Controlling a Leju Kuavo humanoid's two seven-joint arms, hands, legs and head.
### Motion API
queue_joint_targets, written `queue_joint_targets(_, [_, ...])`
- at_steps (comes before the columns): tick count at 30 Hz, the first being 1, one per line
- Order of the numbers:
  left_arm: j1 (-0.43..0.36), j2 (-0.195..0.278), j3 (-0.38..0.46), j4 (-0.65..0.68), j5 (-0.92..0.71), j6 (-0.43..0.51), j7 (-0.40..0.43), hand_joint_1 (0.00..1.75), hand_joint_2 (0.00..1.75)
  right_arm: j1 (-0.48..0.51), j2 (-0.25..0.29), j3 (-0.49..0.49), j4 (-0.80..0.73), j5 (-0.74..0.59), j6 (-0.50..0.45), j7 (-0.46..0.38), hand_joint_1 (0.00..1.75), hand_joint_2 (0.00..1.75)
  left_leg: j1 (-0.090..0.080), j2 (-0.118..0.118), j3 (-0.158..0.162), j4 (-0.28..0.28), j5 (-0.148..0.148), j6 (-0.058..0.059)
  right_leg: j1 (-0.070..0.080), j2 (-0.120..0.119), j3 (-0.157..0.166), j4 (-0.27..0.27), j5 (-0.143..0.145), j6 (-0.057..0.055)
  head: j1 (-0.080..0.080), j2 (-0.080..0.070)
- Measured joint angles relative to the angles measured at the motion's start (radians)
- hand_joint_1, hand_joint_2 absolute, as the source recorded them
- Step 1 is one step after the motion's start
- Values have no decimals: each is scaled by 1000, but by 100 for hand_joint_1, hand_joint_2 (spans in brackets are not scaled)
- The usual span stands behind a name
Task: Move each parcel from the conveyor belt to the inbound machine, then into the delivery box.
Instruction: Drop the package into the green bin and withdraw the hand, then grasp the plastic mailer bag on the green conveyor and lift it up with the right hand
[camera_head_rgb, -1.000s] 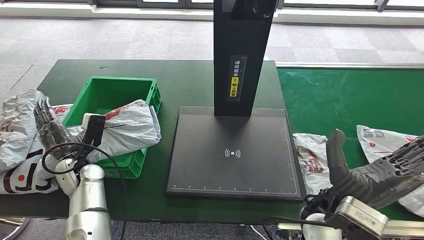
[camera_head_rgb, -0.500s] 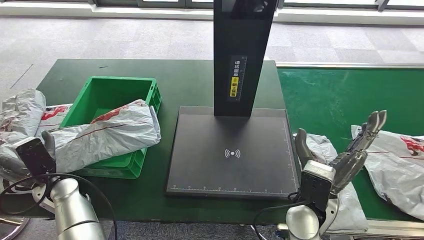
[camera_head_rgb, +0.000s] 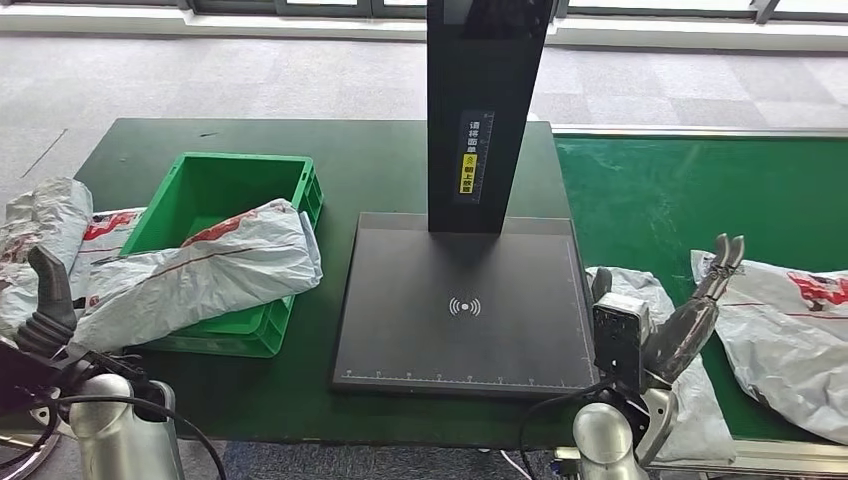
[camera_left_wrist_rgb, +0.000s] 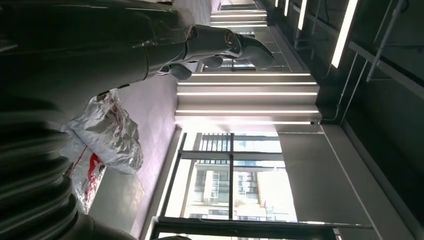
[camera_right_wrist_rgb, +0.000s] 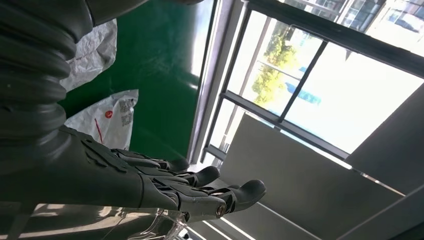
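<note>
The dark green tabletop (camera_head_rgb: 370, 160) spans the left and centre of my head view. Against its right side runs the brighter green conveyor belt (camera_head_rgb: 690, 190).

The inbound machine (camera_head_rgb: 467, 300) stands on the tabletop: a flat black scanning platform with a white signal mark at its centre and a black upright column at its rear edge. Nothing lies on the platform.

The delivery box (camera_head_rgb: 215, 190), a green crate, sits on the tabletop to the left of the machine. One grey parcel (camera_head_rgb: 215, 270) lies diagonally across it, draped over the rim and partly outside it.

More grey parcels (camera_head_rgb: 45, 225) lie heaped at the far left edge of the tabletop, beside the crate.

On the conveyor belt, a large grey parcel with red print (camera_head_rgb: 790, 325) lies at the right edge of view. A second belt parcel (camera_head_rgb: 640, 295) lies just beside the platform's right edge, under my right arm.

My right robot hand (camera_head_rgb: 700, 310) is raised above the gap between these two belt parcels, fingers extended and apart, gripping nothing; I cannot tell whether it touches either parcel. The right wrist view confirms the fingers (camera_right_wrist_rgb: 200, 192) are outstretched and empty.

My left robot hand (camera_head_rgb: 50, 305) is low at the near left edge, beside the heaped parcels, thumb upright, fingers apart and empty.
</note>
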Motion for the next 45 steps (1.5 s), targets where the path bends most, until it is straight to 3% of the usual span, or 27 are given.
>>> queue_joint_targets(6, [80,49,-163,-118,173,-46,0,0,175,-31,-19,-49,42,36,8,87,0,175,0,1,0,0,0,0,0,1,0,0,0,0,0,0])
queue_joint_targets(15, [177,60,-361,-309,271,-392,0,0,175,-105,-60,-203,166,106,56,184,0,175,-1,1,0,0,-1,1,-1,1,0,-1,0,0,0,0])
queue_joint_targets(19, [192,60,-423,-351,266,-471,0,0,175,-150,-80,-262,232,126,77,194,0,175,-1,1,0,0,-1,1,0,1,0,-1,0,0,0,0])
queue_joint_targets(28, [192,91,-530,-391,255,-477,0,0,175,-261,-116,-331,413,228,139,306,0,175,-1,1,0,0,0,0,0,1,0,0,0,0,0,0])
queue_joint_targets(37, [192,119,-556,-390,263,-464,2,0,175,-319,-151,-374,581,311,174,449,0,175,-1,1,0,0,0,1,-1,1,0,-1,0,0,0,0])
queue_joint_targets(45, [192,122,-556,-390,263,-463,2,0,175,-337,-166,-385,646,323,193,469,0,175,-1,1,0,0,0,1,0,1,0,0,0,0,0,0])
